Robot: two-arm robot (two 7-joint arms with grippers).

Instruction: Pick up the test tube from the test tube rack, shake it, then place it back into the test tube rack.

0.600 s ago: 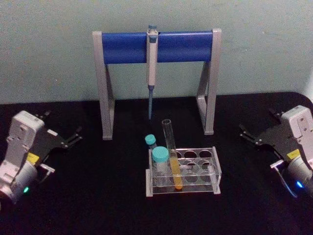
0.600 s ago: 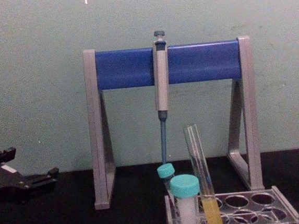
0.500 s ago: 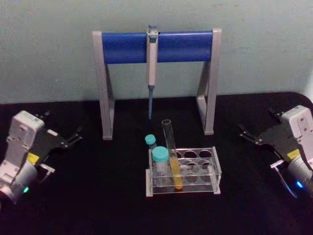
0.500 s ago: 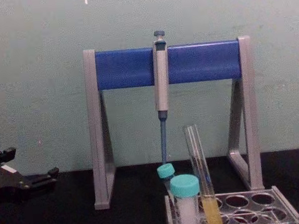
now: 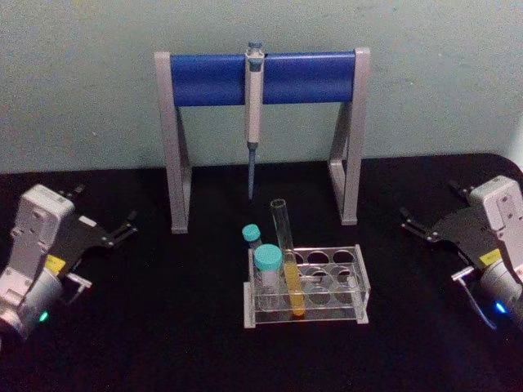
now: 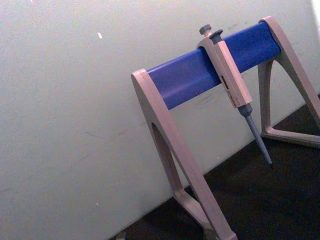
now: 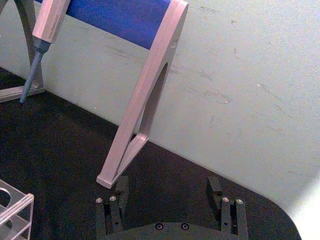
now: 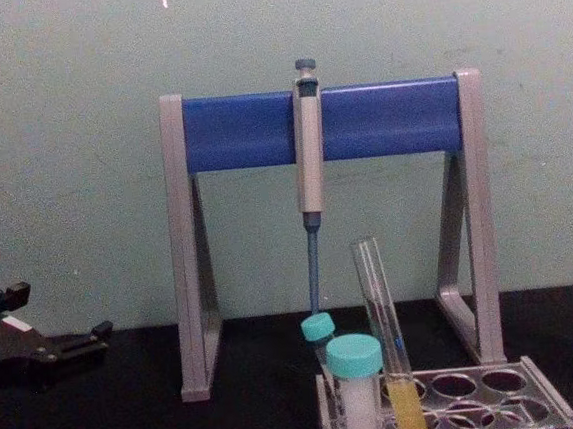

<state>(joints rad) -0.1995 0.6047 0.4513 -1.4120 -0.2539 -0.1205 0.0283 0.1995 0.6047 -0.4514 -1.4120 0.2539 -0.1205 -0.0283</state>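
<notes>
The test tube (image 5: pixel 283 241) stands slightly tilted in the front row of the clear test tube rack (image 5: pixel 360 282) at the table's middle, with yellow liquid in its lower part. In the chest view the test tube (image 8: pixel 378 307) rises above the rack (image 8: pixel 548 397). My left gripper (image 5: pixel 124 228) rests open at the far left, well away from the rack, and shows in the chest view as the left gripper (image 8: pixel 46 331). My right gripper (image 5: pixel 411 223) rests open at the far right. In the right wrist view the right gripper (image 7: pixel 167 192) holds nothing, and a rack corner (image 7: pixel 17 205) shows.
A grey-and-blue pipette stand (image 5: pixel 260 77) stands behind the rack, a pipette (image 5: pixel 253 114) hanging from its bar. Two teal-capped vials (image 5: pixel 267 260) sit in the rack's left holes beside the tube. Black tabletop lies open on both sides of the rack.
</notes>
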